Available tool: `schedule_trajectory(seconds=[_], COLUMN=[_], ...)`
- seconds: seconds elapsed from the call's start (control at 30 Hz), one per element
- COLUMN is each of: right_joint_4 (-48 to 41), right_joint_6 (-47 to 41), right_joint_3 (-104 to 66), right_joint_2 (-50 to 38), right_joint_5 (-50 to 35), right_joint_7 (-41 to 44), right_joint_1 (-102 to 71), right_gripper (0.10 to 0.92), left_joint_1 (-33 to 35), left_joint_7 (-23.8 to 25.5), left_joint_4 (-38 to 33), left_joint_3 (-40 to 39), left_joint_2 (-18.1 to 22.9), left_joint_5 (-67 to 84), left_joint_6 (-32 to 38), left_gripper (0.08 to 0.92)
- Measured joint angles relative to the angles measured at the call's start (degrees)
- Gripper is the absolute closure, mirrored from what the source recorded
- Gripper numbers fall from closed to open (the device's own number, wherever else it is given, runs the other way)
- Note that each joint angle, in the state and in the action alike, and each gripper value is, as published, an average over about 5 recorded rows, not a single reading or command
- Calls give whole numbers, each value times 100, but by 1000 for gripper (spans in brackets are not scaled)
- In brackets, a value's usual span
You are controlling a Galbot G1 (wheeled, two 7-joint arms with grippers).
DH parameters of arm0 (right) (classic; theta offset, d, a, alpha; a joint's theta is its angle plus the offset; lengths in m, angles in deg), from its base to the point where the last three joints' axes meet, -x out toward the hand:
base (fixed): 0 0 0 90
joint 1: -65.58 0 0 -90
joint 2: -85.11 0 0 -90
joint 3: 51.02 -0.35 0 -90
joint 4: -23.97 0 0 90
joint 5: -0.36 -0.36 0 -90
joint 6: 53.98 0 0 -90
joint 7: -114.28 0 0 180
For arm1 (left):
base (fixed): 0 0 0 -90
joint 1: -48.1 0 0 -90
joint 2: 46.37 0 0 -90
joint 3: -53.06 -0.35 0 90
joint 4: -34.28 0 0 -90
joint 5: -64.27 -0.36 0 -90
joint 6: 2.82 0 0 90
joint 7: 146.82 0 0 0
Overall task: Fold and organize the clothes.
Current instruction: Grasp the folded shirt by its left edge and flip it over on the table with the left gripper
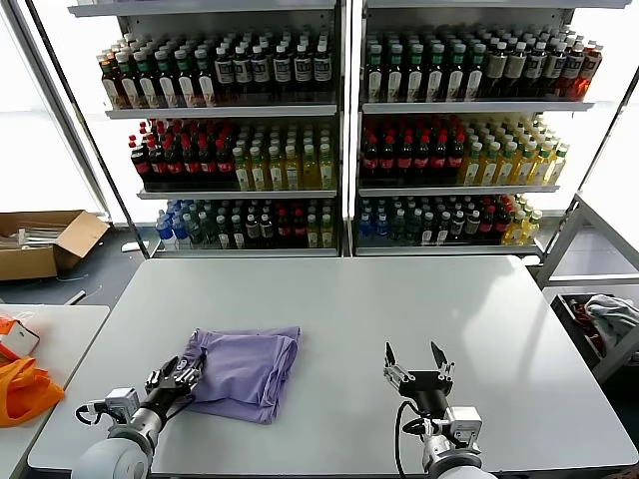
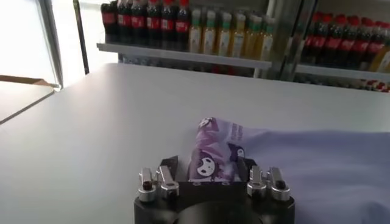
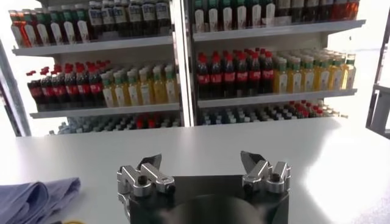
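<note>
1. Our left gripper [image 1: 181,377] stands with jaws around the folded T-shirt's [image 1: 245,367] edge, not clearly clamped.
2. Our right gripper [image 1: 417,361] hovers wide open above the table [image 1: 419,299], apart from it.

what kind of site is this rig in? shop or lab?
Probably a mock shop set up in a lab: shelves packed with bottled drinks, but a plain work table and an open cardboard box on the floor.
</note>
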Motion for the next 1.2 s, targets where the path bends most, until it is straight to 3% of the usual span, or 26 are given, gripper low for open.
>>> schedule_trajectory(seconds=[0.57, 0.97, 1.2], right_joint_4=[48, 41, 12], right_joint_6=[-48, -57, -45], right_joint_3=[49, 54, 70], right_joint_2=[-16, -61, -97], right_joint_5=[24, -1, -29], right_joint_7=[-15, -21, -13], right_joint_1=[63, 129, 153], right_gripper=[203, 203, 203], left_joint_1=[90, 190, 215], left_joint_7=[58, 37, 67], left_joint_4=[-177, -294, -176], left_joint_3=[-12, 479, 1229], left_joint_2=[31, -202, -671], left_joint_5=[18, -48, 60], left_joint_6=[31, 186, 255], left_gripper=[866, 881, 881])
